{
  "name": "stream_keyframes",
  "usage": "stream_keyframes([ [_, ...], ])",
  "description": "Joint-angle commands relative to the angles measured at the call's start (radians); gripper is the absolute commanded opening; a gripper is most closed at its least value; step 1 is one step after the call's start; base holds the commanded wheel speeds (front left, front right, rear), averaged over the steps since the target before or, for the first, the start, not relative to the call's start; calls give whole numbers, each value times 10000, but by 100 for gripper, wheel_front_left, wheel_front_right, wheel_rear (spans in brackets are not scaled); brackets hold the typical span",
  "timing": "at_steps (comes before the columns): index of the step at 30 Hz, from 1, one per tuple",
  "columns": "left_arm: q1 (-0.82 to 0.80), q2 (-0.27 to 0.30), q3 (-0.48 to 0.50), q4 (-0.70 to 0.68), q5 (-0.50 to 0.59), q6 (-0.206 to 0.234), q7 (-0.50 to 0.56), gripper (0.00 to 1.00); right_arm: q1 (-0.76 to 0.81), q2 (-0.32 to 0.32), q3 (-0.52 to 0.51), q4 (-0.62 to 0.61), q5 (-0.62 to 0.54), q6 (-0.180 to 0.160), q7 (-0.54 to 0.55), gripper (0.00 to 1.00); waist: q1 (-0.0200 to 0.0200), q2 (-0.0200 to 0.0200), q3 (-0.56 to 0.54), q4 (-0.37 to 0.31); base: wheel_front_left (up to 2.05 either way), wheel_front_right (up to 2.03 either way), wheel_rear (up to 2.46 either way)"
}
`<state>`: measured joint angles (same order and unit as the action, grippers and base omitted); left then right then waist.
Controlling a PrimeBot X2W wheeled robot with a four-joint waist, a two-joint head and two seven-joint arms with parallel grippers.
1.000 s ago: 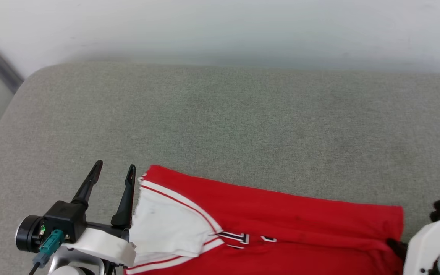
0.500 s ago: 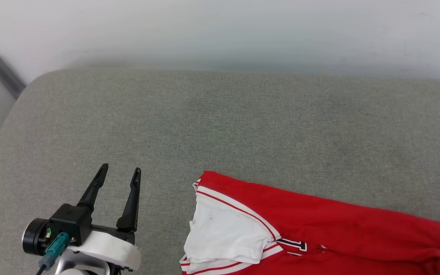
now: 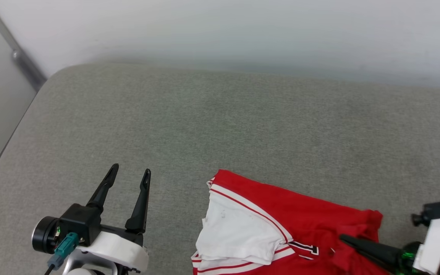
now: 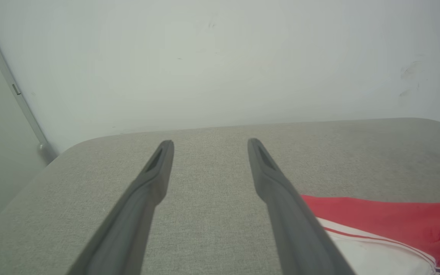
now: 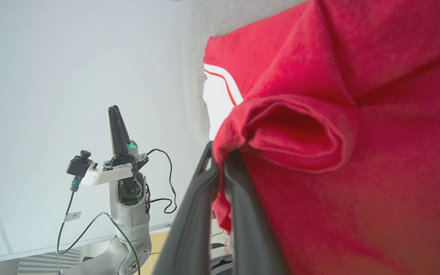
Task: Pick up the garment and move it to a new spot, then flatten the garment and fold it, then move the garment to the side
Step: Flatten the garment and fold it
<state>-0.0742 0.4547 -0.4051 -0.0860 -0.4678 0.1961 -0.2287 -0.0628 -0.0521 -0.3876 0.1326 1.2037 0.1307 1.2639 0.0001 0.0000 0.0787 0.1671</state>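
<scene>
The garment (image 3: 311,214), red with a white sleeve (image 3: 235,236) and black lettering, lies folded on the grey padded surface (image 3: 220,126) at the lower middle and right of the head view. My right gripper (image 3: 343,238) reaches in from the lower right, pointing left, shut on a bunched fold of red cloth at the garment's right end. In the right wrist view that gripper (image 5: 222,152) pinches the rolled red fold (image 5: 292,133). My left gripper (image 3: 131,170) stands open and empty to the left of the garment, apart from it. In the left wrist view its fingers (image 4: 210,143) point at the wall, with the garment (image 4: 380,214) at the lower right.
A pale wall (image 3: 220,30) rises behind the padded surface. The surface's rounded left edge (image 3: 25,114) drops off beside a metal rail (image 3: 17,57). Bare grey padding stretches beyond and to the left of the garment.
The garment has slid to the right, away from my left gripper, and its right end is now bunched up in my right gripper. The head camera has shifted too.
</scene>
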Motion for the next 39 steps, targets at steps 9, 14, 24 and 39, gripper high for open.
stream_keyframes([
  [9,-486,-230,-261,145,81,-243,-92,100,-863,25,2820,574,1569,0,-1606,0,-1,0,377,807,0,0,0],
  [14,-739,-399,-278,309,58,-376,-194,100,-1583,25,4323,981,1704,0,-2458,0,-1,0,702,1056,0,0,0],
  [24,-1168,-718,-220,562,143,-636,-319,100,-2783,15,6087,1909,911,0,-4556,0,-1,0,1401,1195,0,0,0],
  [39,-1136,-904,-24,897,340,-856,-379,100,-3038,-897,8029,1001,-1595,0,-6836,100,-1,0,1106,603,0,0,0],
])
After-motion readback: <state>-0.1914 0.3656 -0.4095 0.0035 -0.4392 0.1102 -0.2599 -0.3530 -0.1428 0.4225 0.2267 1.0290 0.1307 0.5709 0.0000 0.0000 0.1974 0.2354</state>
